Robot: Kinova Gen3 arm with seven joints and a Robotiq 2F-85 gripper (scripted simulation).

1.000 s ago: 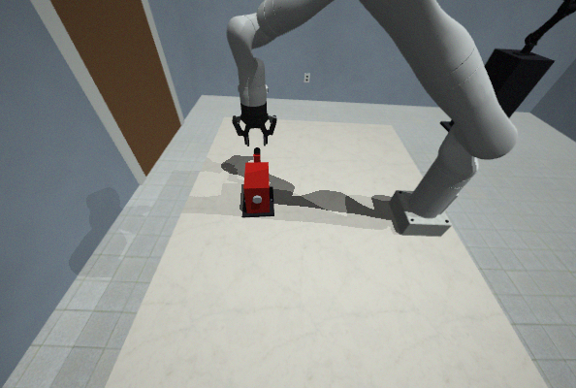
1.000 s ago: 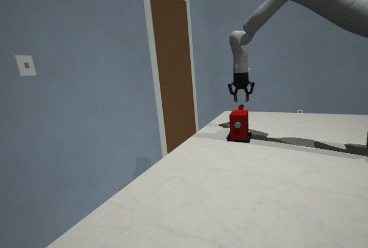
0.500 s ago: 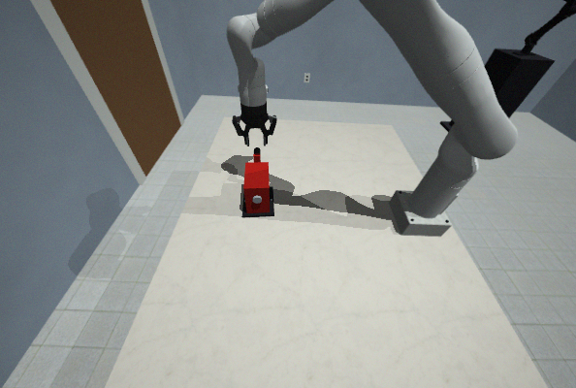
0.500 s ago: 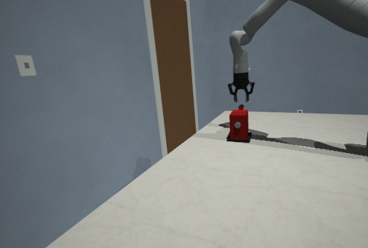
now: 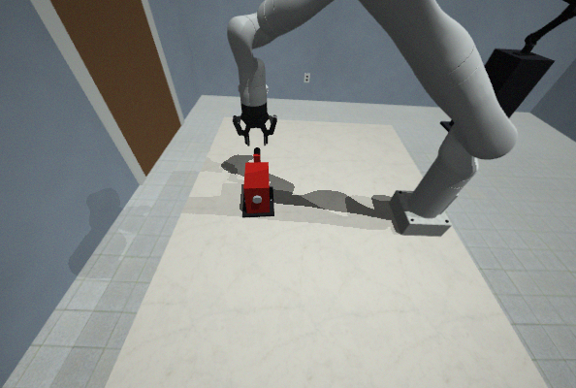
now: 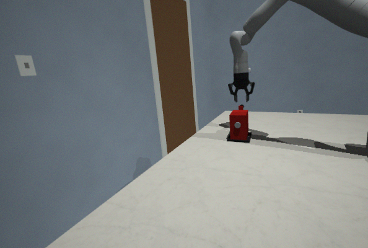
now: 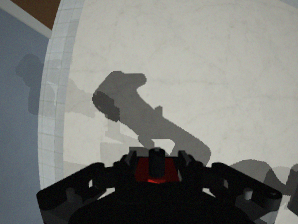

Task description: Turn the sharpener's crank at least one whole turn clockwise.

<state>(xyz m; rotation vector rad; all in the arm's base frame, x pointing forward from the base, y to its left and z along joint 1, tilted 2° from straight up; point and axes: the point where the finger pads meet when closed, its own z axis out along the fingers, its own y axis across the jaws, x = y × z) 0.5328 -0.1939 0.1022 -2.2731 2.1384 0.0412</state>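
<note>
Gripper (image 5: 255, 141): points straight down, fingers about half open, nothing between them; it hangs in the air above the knob, with a clear gap under the fingertips.
Fingers (image 6: 235, 96): two dark prongs, spread apart to either side of the line down to the knob; in the wrist view they show as dark blurred shapes at the lower left and right.
Arm (image 5: 436, 67): grey, rises from its base (image 5: 421, 219) on the right side of the table, arches high over it and bends down to the gripper.
Sharpener (image 5: 256, 181): red box standing upright on a dark flat plate (image 5: 258, 212), on the table's far left part, well apart from the arm's base.
Knob (image 5: 256, 151): small, dark with some red, stands at the top behind the red box on its far end, directly below the gripper; crank arm itself is hidden by the box.
Front face: carries a round grey hole (image 6: 237, 124), turned toward the near end of the table.
Wrist view: the sharpener (image 7: 154, 169) shows as a red patch with a dark stub, centred low between the fingers; details blurred.
Table (image 5: 310, 295): pale marbled top; the arm's shadow runs across it from the base to the sharpener.
Surroundings: blue-grey walls, a brown door (image 6: 171, 64) with white frame beyond the table's left edge.
</note>
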